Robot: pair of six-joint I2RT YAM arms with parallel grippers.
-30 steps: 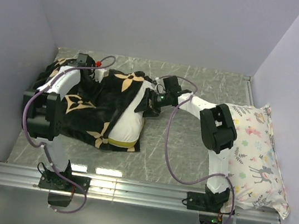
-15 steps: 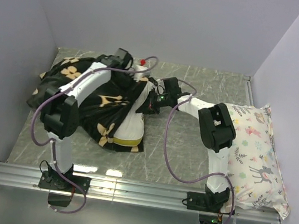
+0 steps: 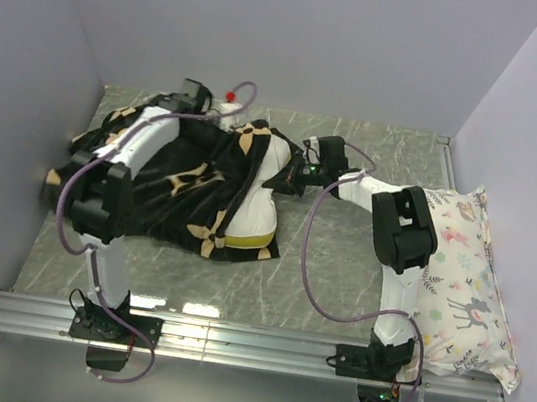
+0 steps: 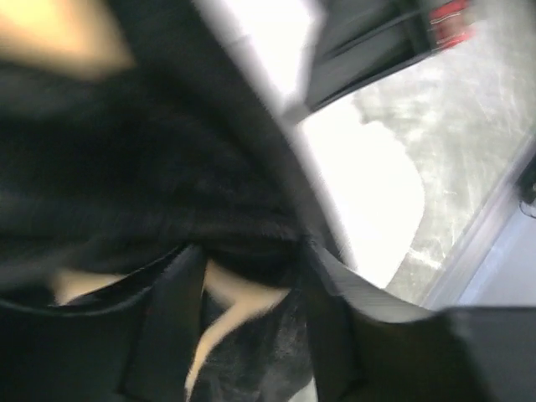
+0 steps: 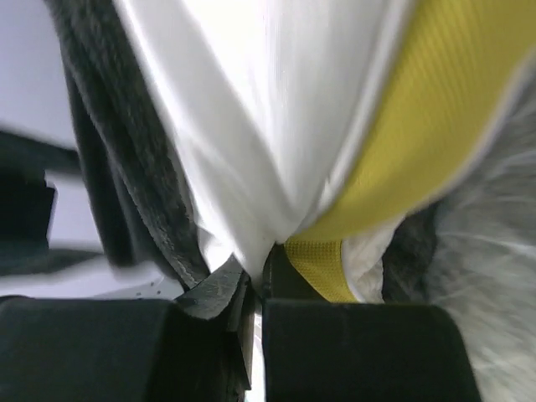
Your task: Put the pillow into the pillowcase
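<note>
The black plush pillowcase (image 3: 175,182) with tan flowers lies bunched at the left of the table. The white pillow (image 3: 259,210) pokes out of its right side, yellow band (image 3: 247,243) toward the front. My right gripper (image 3: 293,174) is at the middle of the pillow's right edge. In the right wrist view this right gripper (image 5: 261,272) is shut, pinching white pillow (image 5: 251,126) fabric beside the yellow band (image 5: 402,159). My left gripper (image 3: 214,122) hangs over the pillowcase, just left of the white pillow. In the blurred left wrist view the left gripper (image 4: 247,268) has its jaws apart, with pillowcase (image 4: 126,184) fabric across the gap.
A second pillow (image 3: 459,280), white with pastel deer and plants, lies along the right wall. Walls close in the table at left, back and right. A metal rail (image 3: 247,344) runs along the front edge at the arm bases.
The left arm swung from the left side over the pillowcase toward the white pillow; its jaws closed, then parted. The right gripper shut on the pillow and drew it right. The whole bundle shifted right.
</note>
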